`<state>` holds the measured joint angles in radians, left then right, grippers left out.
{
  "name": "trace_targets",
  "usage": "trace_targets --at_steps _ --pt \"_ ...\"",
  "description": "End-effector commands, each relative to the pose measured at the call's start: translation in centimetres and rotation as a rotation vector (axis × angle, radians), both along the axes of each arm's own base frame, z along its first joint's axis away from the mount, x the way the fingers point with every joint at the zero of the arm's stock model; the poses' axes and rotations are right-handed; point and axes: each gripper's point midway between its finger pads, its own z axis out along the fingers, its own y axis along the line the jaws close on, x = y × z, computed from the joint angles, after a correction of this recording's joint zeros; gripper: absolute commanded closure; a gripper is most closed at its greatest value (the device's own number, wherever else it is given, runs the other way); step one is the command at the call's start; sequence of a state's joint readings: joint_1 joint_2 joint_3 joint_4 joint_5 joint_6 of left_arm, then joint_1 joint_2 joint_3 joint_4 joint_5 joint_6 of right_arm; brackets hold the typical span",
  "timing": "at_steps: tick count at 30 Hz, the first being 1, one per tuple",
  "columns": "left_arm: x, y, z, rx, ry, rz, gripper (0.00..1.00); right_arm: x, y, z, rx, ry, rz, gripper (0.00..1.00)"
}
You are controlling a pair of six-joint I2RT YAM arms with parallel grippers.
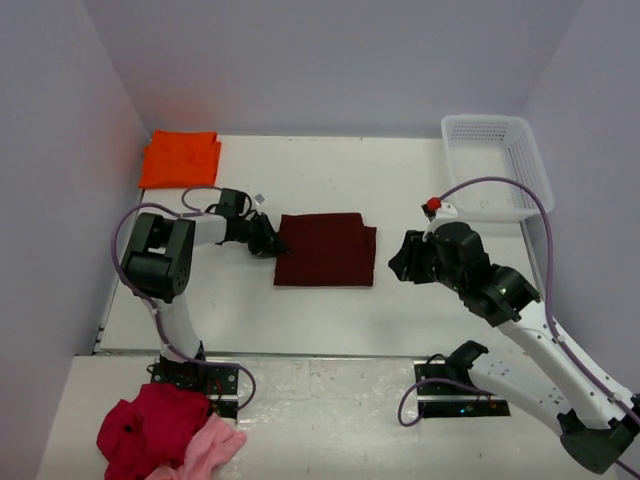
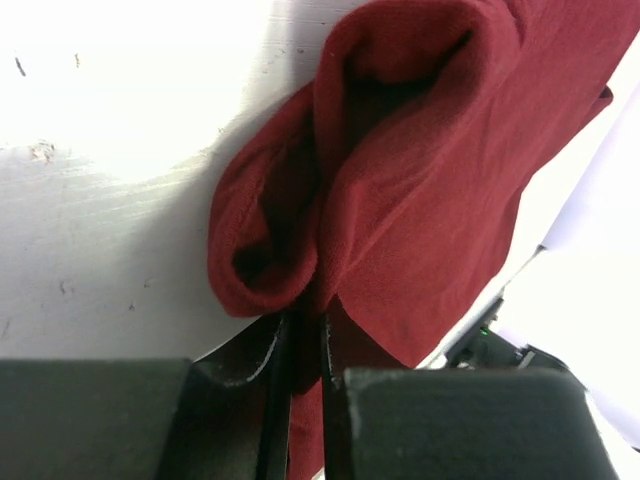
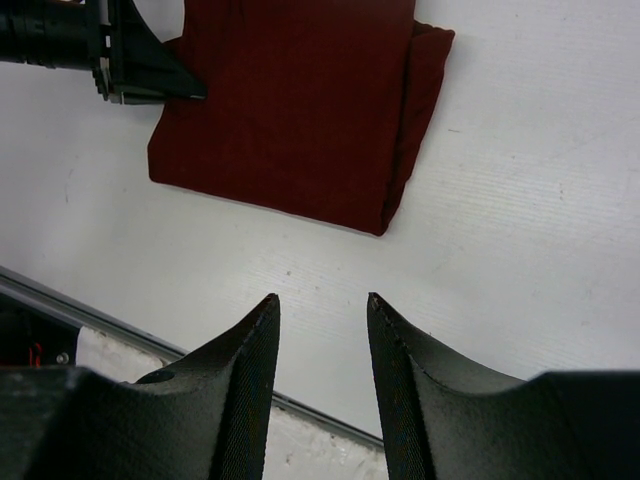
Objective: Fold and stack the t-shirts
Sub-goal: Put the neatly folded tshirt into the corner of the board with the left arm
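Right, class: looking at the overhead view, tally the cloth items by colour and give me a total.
maroon t-shirt: 1
orange t-shirt: 1
crimson-red garment: 1
light pink garment: 1
Total: 4

Both arms are built of white tubular links joined by chunky black motor housings. The left arm (image 1: pixel 160 262) carries a large black cylindrical joint, and the right arm (image 1: pixel 520 320) has a small red cap (image 1: pixel 433 205) by its wrist. A lilac cable (image 1: pixel 122 232) loops along each arm down to a flat black base plate (image 1: pixel 215 380). The left hand (image 2: pixel 305 330) and right hand (image 3: pixel 320 300) have matte black, wedge-shaped fingers; the right hand's taper to narrow tips with a fine woven-looking texture.
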<state>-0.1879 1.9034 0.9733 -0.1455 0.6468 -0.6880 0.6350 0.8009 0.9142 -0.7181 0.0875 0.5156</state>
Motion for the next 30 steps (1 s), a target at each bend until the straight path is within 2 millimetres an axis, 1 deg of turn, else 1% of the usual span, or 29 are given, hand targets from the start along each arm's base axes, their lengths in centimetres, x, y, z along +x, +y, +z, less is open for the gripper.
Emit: trace_targets --at_steps 1,2,3,4,5,6,7,8,9,10,11,13,14,15,16,18,24,25,27,28,30 --pt "0.0 2.2 -1.8 0.190 -0.040 0.013 1.00 0.2 0.0 0.3 0.007 -0.015 -0.011 0.58" --pt "0.4 2.3 -0.9 0.211 -0.060 0.011 1.00 0.1 0.0 -0.1 0.004 -0.006 -0.008 0.58" --pt "1.0 2.4 0.8 0.224 -0.116 0.000 1.00 0.1 0.1 -0.3 0.007 -0.002 -0.005 0.58" --pt "0.8 2.6 1.6 0.246 -0.119 -0.007 1.00 0.0 0.2 -0.5 0.009 0.005 -0.002 0.58" --pt "1.9 2.8 3.1 0.282 -0.173 -0.003 1.00 0.1 0.3 -0.7 0.010 0.008 -0.002 0.58" --pt "2.4 3.1 4.9 0.311 -0.232 -0.018 1.00 0.1 0.4 -0.9 0.012 0.011 -0.001 0.58" --pt "2.2 3.6 5.8 0.353 -0.236 -0.027 1.00 0.1 0.4 -1.0 0.012 0.014 -0.002 0.58" --pt "3.7 4.3 7.6 0.416 -0.295 -0.009 1.00 0.1 0.4 -1.3 0.012 0.021 -0.002 0.58" --pt "4.1 4.9 8.9 0.450 -0.342 -0.022 1.00 0.1 0.6 -1.4 0.017 0.021 0.003 0.58" --pt "4.3 5.4 9.7 0.482 -0.359 -0.025 1.00 0.1 0.7 -1.5 0.019 0.023 0.006 0.58" --pt "5.5 6.3 11.2 0.535 -0.409 0.001 1.00 0.1 0.8 -1.6 0.020 0.026 0.012 0.58" --pt "6.0 7.2 12.4 0.595 -0.441 -0.019 1.00 0.0 1.0 -1.6 0.024 0.029 0.022 0.58" --pt "6.9 7.9 13.4 0.637 -0.469 -0.003 1.00 0.0 1.1 -1.5 0.023 0.027 0.027 0.58" --pt "7.1 8.2 13.5 0.662 -0.481 -0.019 1.00 0.0 1.1 -1.6 0.019 0.028 0.031 0.58" --pt "7.8 9.0 13.9 0.699 -0.494 0.000 1.00 0.0 1.1 -1.6 0.016 0.028 0.033 0.58" --pt "8.4 9.4 13.8 0.733 -0.507 -0.007 1.00 -0.1 1.1 -1.6 0.012 0.030 0.044 0.58" --pt "11.9 9.6 14.7 0.765 -0.598 -0.005 1.00 -0.4 1.6 -1.6 0.026 0.027 0.078 0.58" --pt "12.9 9.6 15.2 0.775 -0.617 -0.008 1.00 -0.4 1.5 -1.8 0.021 0.029 0.079 0.58" --pt "13.9 9.7 15.8 0.793 -0.646 -0.006 1.00 -0.3 1.6 -1.9 0.019 0.028 0.082 0.58" --pt "14.7 10.0 16.2 0.819 -0.662 -0.004 1.00 -0.3 1.5 -2.2 0.012 0.031 0.083 0.58" --pt "15.7 10.4 17.0 0.848 -0.695 0.011 1.00 -0.6 1.9 -2.5 0.018 0.048 0.105 0.58"
